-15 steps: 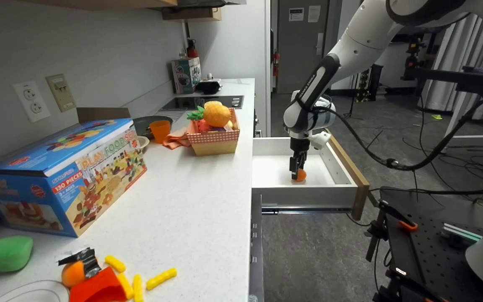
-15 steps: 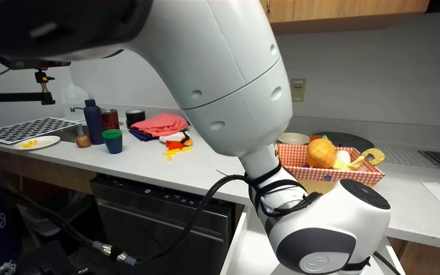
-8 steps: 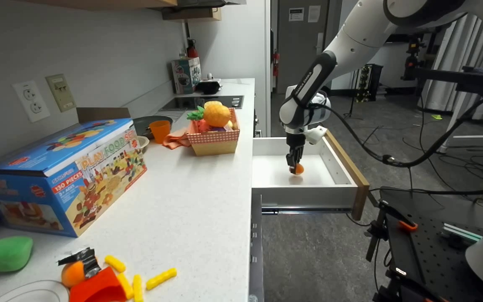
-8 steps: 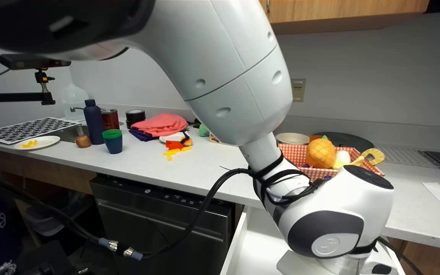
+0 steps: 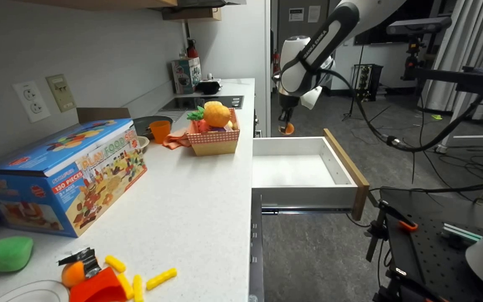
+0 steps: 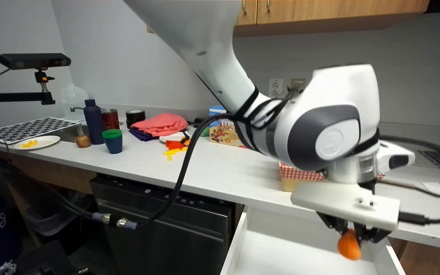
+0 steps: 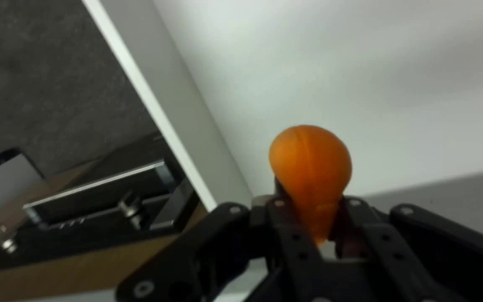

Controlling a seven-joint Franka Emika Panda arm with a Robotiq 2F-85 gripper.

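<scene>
An orange, smooth, bulb-shaped toy (image 7: 310, 161) with a narrow lower end sits between the black fingers of my gripper (image 7: 315, 205). The jaws are shut on its tapered part, and the rounded end sticks out past the fingertips. In both exterior views the toy (image 6: 349, 246) hangs in the air, apart from the white drawer (image 5: 302, 193) that stands pulled out under the counter. Its paler, hollow-looking side (image 5: 288, 129) shows in an exterior view. The white drawer floor (image 7: 350, 84) lies beneath it in the wrist view.
On the counter (image 5: 191, 201) stand a checked basket (image 5: 214, 147) of toy food, a blue play-food box (image 5: 99, 180) and an orange cup (image 5: 160, 131). The drawer's wooden front (image 5: 346, 172) rises on its outer side. A black cable (image 6: 189, 152) loops from the arm.
The gripper was down in the drawer at the orange toy a second ago. Its jaws have closed on the toy, and arm and toy have risen well above the drawer floor.
</scene>
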